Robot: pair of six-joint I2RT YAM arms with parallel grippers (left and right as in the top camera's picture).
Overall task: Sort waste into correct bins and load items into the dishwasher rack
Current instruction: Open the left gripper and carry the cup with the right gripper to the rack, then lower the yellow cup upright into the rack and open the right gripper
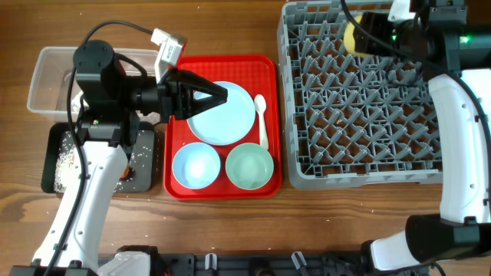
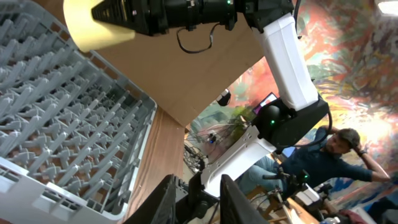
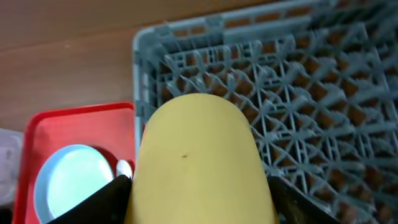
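Yellow plastic is what you have in hand: the yellow cup [image 3: 199, 155] is clamped across its body by the right gripper [image 3: 199, 186], a dark finger pressed to each side, and it hangs on its side above the far left corner of the dishwasher rack [image 1: 360, 179]. Judge it light, stiff and smooth, so a firm squeeze could flex the wall or let it slide; the mid-body hold looks sound. Expect it to tip on the upright pegs unless you seat it mouth down between them. Your left gripper [image 1: 219, 96] hovers over the red tray [image 1: 222, 189] at the edge of the pale blue plate [image 1: 226, 119], jaws narrowly apart and nothing between them. That plate will probably be heavier and slick, best taken by its rim. Beside it lie the white spoon [image 1: 261, 115], the light blue bowl [image 1: 196, 165] and the pale green bowl [image 1: 249, 166]. Everything sits on a wooden table [image 1: 230, 230], with a few white grains scattered in the black tray at the left. Behind, the left wrist view shows a brightly painted wall and a seated person [image 2: 339, 152].
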